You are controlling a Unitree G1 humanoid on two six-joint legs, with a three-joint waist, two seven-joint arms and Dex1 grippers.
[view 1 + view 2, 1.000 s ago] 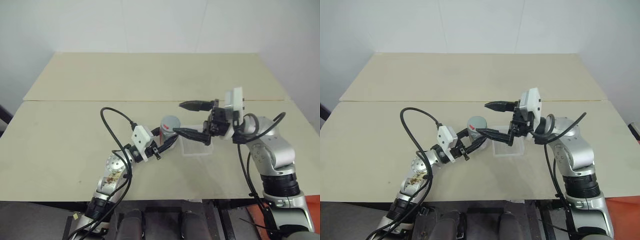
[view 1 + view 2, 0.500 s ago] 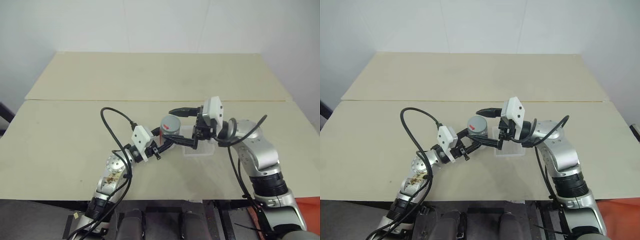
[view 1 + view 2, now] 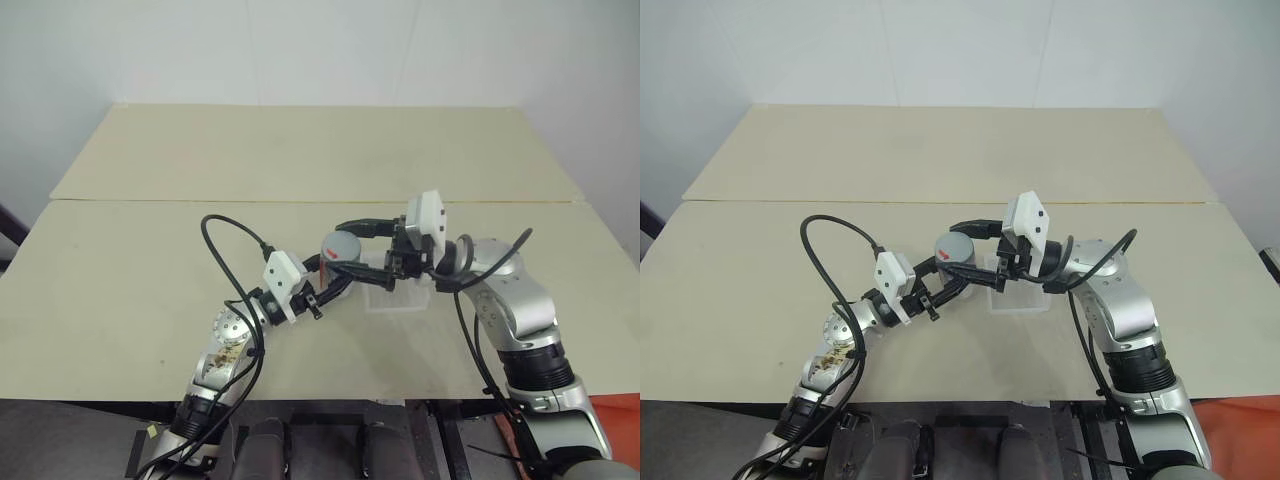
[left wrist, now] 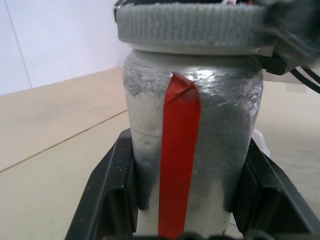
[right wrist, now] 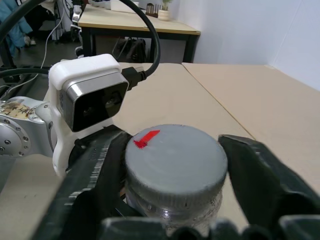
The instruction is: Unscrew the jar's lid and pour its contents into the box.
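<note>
From the head views, you are seeing the left gripper (image 3: 335, 282) clamping the jar (image 3: 335, 262) above the table (image 3: 120, 290), just left of the box (image 3: 395, 298). In the left wrist view, its fingers (image 4: 112, 190) are squeezing the jar's body. In the right wrist view, the right gripper (image 5: 172, 165) is closing on the lid (image 5: 175, 157) from both sides.
</note>
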